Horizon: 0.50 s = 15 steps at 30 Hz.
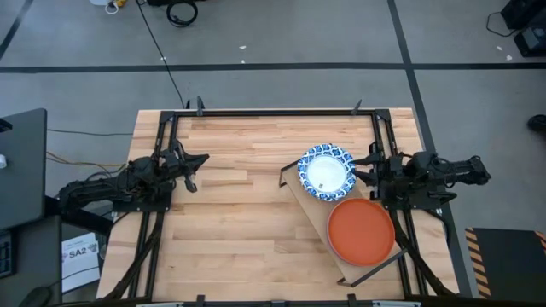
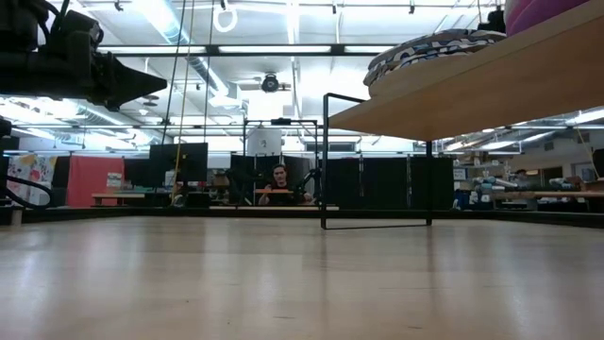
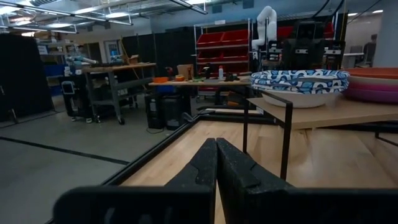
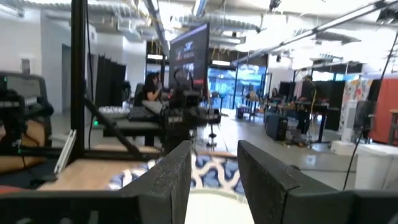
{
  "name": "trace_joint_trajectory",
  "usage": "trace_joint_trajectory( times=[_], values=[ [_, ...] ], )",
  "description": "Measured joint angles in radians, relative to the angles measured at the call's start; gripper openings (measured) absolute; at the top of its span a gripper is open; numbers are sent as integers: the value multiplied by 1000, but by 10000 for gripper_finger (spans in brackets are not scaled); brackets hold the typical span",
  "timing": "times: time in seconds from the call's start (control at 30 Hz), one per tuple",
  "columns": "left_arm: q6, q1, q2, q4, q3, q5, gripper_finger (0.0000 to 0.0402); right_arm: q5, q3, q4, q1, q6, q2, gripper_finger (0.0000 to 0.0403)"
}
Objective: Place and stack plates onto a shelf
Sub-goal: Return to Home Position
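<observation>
Overhead, table-level, two wrist-mounted, shelf (image 1: 316,209) shared

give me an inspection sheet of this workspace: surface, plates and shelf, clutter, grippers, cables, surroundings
surface: plank wooden tabletop, carrying only the shelf.
job's things: shelf stands angled on the table's right side, holding two piles. One pile is topped by a blue-and-white plate, the other by an orange plate. A pink plate and a purple plate show as rims in the second pile.
clutter: nothing seen.
grippers: left gripper shut, over the table's left part; right gripper open, beside the blue-and-white plate.
cables: black cable on the floor beyond the table.
surroundings: person seated beyond the table; red bin racks.
</observation>
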Motion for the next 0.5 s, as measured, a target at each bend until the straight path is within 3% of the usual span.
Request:
trace_joint_trajectory(
  times=[0.37, 0.5],
  values=[
    [-7, 0, 0, -3, 0, 0, 9, -23, -1, -98, -38, 27, 0, 137],
    [-8, 0, 0, -4, 0, 0, 9, -23, -42, -32, -38, 21, 0, 137]
  ],
)
